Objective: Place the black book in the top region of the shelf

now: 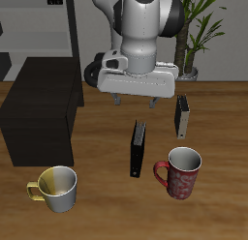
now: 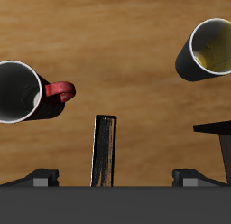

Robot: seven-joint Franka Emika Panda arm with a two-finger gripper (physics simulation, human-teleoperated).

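Note:
The black book (image 1: 139, 150) stands on its edge on the wooden table, between the two mugs; it also shows in the wrist view (image 2: 105, 151). The shelf (image 1: 39, 108) is a large, very dark box on the table beside it, and one corner of it shows in the wrist view (image 2: 217, 142). My gripper (image 1: 137, 102) hangs above the book's far end, open and empty. In the wrist view the gripper (image 2: 115, 178) has its fingertips (image 2: 41, 178) spread wide on either side of the book, well clear of it.
A red mug (image 1: 180, 172) and a yellow mug (image 1: 56, 188) stand near the front edge. A shorter dark book (image 1: 181, 116) with pale edges stands farther back. A pale grey rack (image 1: 39, 21) and a potted plant (image 1: 199, 31) are behind.

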